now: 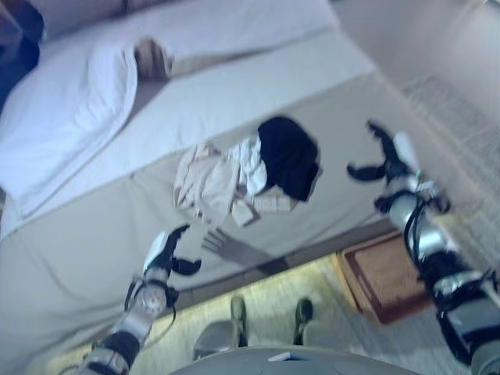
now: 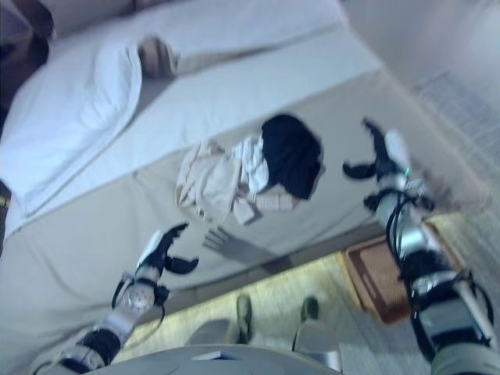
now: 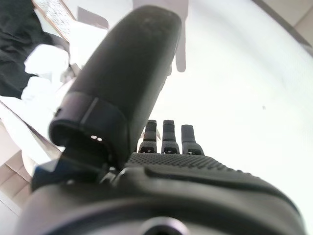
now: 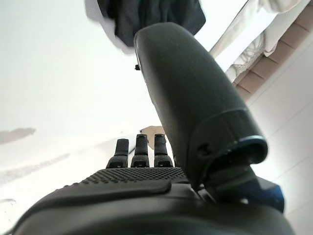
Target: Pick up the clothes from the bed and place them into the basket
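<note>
- We see the clothes (image 1: 248, 173) lying in a loose heap near the middle of the bed (image 1: 94, 234), not far from its near edge.
- The heap is made of a cream garment (image 1: 205, 183) on the robot's left, a white piece (image 1: 251, 164) in the middle and a black garment (image 1: 287, 155) on the right, all touching or overlapping one another.
- A patterned beige piece (image 1: 273, 204) peeks out at the near side of the heap.
- Our left hand (image 1: 166, 254) hangs over the bed near its edge, just short of the cream garment, fingers straight and thumb spread; it holds nothing, and its wrist view shows the same relaxed fingers.
- Our right hand (image 1: 388, 156) hangs over the bed on the right of the black garment, apart from it, fingers extended and thumb out to the side; it too is empty.
- Neither hand touches the clothes.
- A white duvet (image 1: 66, 117) lies folded back at the far left of the bed, well apart from the heap.
- A brown basket (image 1: 380, 275) sits on the floor (image 1: 273, 291) just beside the bed's near edge, below our right arm.
- We cannot tell whether anything lies inside the basket.
</note>
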You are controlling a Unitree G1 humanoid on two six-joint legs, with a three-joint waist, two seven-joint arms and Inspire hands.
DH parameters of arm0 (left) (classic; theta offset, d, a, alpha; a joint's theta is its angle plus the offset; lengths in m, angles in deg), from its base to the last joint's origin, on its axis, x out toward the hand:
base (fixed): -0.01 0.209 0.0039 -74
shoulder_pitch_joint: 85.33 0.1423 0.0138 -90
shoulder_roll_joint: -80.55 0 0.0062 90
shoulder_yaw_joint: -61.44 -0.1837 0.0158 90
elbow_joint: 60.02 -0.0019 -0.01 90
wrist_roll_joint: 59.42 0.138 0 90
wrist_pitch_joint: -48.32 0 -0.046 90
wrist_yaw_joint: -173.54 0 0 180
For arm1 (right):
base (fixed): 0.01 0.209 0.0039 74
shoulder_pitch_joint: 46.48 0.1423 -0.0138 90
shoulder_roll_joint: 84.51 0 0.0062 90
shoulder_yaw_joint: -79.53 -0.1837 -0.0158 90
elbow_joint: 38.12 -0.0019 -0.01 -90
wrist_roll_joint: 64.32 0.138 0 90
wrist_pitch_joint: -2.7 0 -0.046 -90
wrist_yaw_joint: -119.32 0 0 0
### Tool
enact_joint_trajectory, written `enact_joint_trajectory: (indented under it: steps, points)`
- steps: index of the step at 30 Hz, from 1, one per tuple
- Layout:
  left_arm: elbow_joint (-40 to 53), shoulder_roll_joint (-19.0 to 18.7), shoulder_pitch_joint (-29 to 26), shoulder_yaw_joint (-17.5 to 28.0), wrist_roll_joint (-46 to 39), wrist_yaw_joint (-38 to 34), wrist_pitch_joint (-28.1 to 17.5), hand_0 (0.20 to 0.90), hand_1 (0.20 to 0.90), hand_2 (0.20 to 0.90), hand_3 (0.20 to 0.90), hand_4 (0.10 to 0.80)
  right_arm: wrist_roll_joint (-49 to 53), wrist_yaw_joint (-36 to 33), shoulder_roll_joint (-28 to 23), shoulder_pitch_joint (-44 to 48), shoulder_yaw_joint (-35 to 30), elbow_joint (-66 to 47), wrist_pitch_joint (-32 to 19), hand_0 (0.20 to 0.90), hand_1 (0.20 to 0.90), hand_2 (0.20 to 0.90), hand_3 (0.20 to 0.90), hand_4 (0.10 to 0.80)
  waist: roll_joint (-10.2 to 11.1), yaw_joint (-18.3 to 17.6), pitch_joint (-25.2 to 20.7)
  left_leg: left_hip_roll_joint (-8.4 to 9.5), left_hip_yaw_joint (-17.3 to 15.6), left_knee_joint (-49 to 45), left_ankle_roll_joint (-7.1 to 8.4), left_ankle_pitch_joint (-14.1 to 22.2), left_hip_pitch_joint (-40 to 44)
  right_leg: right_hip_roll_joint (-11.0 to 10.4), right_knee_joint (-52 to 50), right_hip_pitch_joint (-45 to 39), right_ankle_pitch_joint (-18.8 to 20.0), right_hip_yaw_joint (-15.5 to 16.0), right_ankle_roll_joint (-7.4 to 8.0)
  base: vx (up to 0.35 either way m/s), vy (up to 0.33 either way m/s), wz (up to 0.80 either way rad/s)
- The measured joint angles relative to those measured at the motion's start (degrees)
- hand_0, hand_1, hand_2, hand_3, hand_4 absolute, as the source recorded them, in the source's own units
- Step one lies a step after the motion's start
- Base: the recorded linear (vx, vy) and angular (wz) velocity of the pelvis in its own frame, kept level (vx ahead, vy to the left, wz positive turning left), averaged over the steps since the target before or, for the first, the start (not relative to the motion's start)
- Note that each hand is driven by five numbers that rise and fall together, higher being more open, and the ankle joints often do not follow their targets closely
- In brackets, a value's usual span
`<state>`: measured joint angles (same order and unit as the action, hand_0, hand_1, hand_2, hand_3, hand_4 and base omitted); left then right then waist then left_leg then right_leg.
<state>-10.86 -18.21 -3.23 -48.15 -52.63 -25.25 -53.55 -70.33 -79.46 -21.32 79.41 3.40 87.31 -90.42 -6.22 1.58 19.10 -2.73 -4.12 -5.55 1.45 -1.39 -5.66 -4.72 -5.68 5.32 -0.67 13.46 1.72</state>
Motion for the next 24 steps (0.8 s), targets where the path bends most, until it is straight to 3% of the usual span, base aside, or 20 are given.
enact_joint_trajectory:
  steps: [5,8,10,11,15,18,24]
  points:
    - [4.2,-3.8,-3.2,-0.8,0.1,-2.9,0.4,0.9,0.9,0.9,0.9,0.8,-2.2,-0.9,-2.0,6.4,0.5,0.5,2.3,0.9,0.9,0.9,0.9,0.8,1.1,1.1,5.9,2.06,0.2,-7.5,-0.35,1.0,-7.0,-3.9,-14.8,10.0,-5.7,-0.5,-0.73,-0.065,0.01,0.09]
    - [4.8,-6.1,-5.4,-0.8,0.1,-4.2,0.5,0.9,0.9,0.9,0.9,0.8,-2.2,-0.8,-3.1,9.1,1.4,0.9,4.2,0.9,0.9,0.9,0.9,0.8,1.1,1.4,10.0,2.15,0.8,-14.8,-1.38,4.0,-11.6,-5.1,-23.2,15.1,-6.8,-0.7,-2.23,-0.077,0.006,0.07]
    - [4.9,-7.3,-6.2,-0.9,0.1,-4.6,0.5,0.9,0.9,0.9,0.9,0.8,-2.2,-0.8,-3.8,10.8,2.7,0.9,5.5,0.9,0.9,0.9,0.9,0.8,1.3,1.6,10.3,2.54,0.7,-19.9,-1.25,7.0,-16.1,-6.2,-28.5,19.8,-9.0,-1.7,-2.52,-0.088,0.007,0.03]
    - [5.6,-7.7,-6.5,-0.9,0.1,-4.7,0.5,0.9,0.9,0.9,0.9,0.8,-2.2,-0.8,-4.0,12.8,3.5,1.4,6.2,0.9,0.9,0.9,0.9,0.8,1.1,1.6,10.6,2.75,0.4,-23.4,-1.88,8.0,-18.9,-6.9,-31.6,22.6,-9.6,-2.2,-2.75,-0.069,0.001,0.0]
    - [10.3,-9.3,-7.7,-0.9,0.1,-7.2,0.4,0.9,0.9,0.9,0.9,0.8,-2.2,-0.5,-5.3,17.2,6.8,3.9,7.6,0.9,0.9,0.9,0.9,0.8,1.0,2.5,11.5,2.71,0.6,-34.9,-2.55,11.7,-27.5,-7.9,-39.9,29.5,-13.2,-3.7,-3.28,-0.025,-0.037,0.03]
    - [14.8,-10.9,-8.7,-0.7,0.1,-10.4,0.2,0.9,0.9,0.9,0.9,0.8,-2.2,-0.3,-5.8,19.6,8.9,5.7,8.1,0.9,0.9,0.9,0.9,0.8,1.0,3.1,11.7,2.75,1.5,-42.2,-2.18,14.8,-33.3,-8.6,-46.3,34.6,-16.3,-4.3,-3.51,0.002,-0.056,0.1]
    - [17.7,-11.9,-9.2,0.4,-0.1,-14.9,0.3,0.9,0.9,0.9,0.9,0.8,-2.2,0.7,-6.0,21.1,11.1,5.9,8.5,0.9,0.9,0.9,0.9,0.8,1.2,3.8,11.9,2.85,3.1,-48.9,-2.21,15.0,-40.6,-8.6,-52.5,41.1,-17.0,-4.8,-3.32,0.031,-0.039,0.06]
